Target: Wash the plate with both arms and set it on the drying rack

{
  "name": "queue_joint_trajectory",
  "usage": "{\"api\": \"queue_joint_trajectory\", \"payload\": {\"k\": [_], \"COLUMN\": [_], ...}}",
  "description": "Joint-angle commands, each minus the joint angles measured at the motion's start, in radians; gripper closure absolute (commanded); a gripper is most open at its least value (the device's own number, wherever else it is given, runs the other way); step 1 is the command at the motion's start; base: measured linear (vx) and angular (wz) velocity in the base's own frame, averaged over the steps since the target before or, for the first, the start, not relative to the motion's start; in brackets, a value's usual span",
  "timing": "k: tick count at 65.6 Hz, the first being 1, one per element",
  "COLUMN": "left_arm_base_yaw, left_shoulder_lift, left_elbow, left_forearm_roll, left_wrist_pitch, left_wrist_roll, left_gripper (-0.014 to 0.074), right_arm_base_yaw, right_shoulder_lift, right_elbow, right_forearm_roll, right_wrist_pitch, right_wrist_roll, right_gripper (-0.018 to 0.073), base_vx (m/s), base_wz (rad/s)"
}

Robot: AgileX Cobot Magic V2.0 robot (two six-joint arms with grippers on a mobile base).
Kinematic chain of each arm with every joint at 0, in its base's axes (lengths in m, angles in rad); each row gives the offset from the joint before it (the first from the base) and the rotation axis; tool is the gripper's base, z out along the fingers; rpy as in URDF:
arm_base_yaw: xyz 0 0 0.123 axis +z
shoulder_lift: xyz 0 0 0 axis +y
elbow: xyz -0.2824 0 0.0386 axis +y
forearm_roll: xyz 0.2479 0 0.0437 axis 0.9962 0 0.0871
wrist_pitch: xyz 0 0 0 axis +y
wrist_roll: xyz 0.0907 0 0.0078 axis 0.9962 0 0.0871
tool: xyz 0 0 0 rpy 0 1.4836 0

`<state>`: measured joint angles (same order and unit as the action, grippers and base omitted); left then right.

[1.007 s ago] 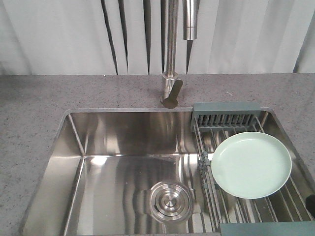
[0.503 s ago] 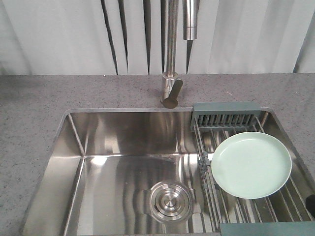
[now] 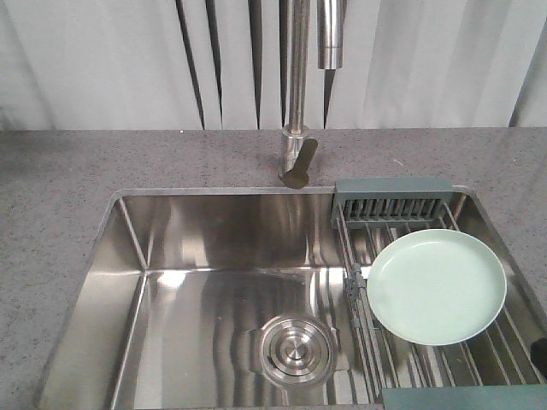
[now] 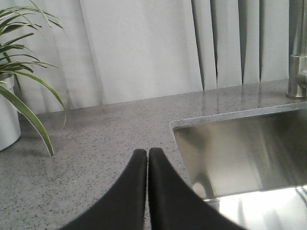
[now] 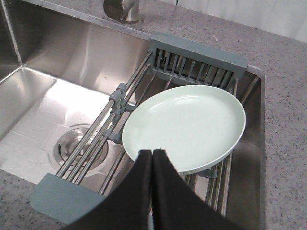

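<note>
Grey speckled counter [image 3: 68,171] around a steel sink [image 3: 214,256], tap [image 3: 296,94] at the far edge. Plate [image 3: 436,286] flat on the rack [image 3: 389,205] across the sink's right side. Left gripper [image 4: 147,155] over the counter left of the sink, fingers pressed together, holding nothing. Right gripper [image 5: 152,157] in the air by the rack's near right corner, likewise closed and empty

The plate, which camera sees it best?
The right wrist view: the plate fills the middle, lying flat on the drying rack. The front view shows it whole but smaller. The left wrist view misses it.
</note>
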<state>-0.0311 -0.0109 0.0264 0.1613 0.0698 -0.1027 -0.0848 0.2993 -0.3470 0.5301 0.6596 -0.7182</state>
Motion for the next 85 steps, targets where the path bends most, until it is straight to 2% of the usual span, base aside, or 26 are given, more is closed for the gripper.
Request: {"api": "queue_joint_trajectory", "payload": {"k": [1, 48, 53, 60, 64, 71, 74, 80, 85], "left_arm_base_yaw": [0.000, 0.000, 0.000, 0.000, 0.000, 0.000, 0.000, 0.000, 0.000], "left_shoulder_lift": [-0.006, -0.006, -0.006, -0.006, -0.006, -0.006, -0.006, -0.006, -0.006], "left_elbow": [0.022, 0.022, 0.022, 0.022, 0.022, 0.022, 0.022, 0.022, 0.022], "left_forearm_roll": [-0.010, -0.010, -0.010, -0.010, -0.010, -0.010, -0.010, -0.010, -0.010], "left_wrist_pitch": [-0.070, -0.070, -0.070, -0.070, -0.070, -0.070, -0.070, -0.070, -0.070], "left_wrist_roll": [-0.010, -0.009, -0.009, -0.009, -0.009, -0.009, -0.009, -0.009, -0.009], "left_gripper": [0.0602, 0.0602, 0.0602, 0.0602, 0.0602, 0.0602, 0.0602, 0.0602, 0.0602], "right_arm_base_yaw": [-0.003, -0.003, 0.000, 0.063, 0.115, 0.173, 0.182, 0.176, 0.176], "right_shoulder_lift": [0.007, 0.007, 0.007, 0.006, 0.001, -0.033, -0.055, -0.106, -0.149], "right_elbow": [-0.024, -0.024, -0.023, 0.002, 0.042, 0.154, 0.202, 0.283, 0.341], "right_forearm_roll": [0.021, 0.020, -0.010, -0.101, -0.159, -0.274, -0.326, -0.435, -0.546], "right_wrist_pitch": [-0.062, -0.061, -0.062, -0.076, -0.120, -0.284, -0.365, -0.496, -0.591], "right_wrist_roll": [-0.007, -0.007, -0.007, 0.010, 0.059, 0.273, 0.407, 0.605, 0.718], "right_gripper": [0.0564, 0.0564, 0.0564, 0.0564, 0.0564, 0.0564, 0.0564, 0.0564, 0.0564], "base_vx": [0.00, 0.00, 0.00, 0.00, 0.00, 0.00, 0.00, 0.00, 0.00], "base_wz": [0.00, 0.00, 0.00, 0.00, 0.00, 0.00, 0.00, 0.00, 0.00]}}
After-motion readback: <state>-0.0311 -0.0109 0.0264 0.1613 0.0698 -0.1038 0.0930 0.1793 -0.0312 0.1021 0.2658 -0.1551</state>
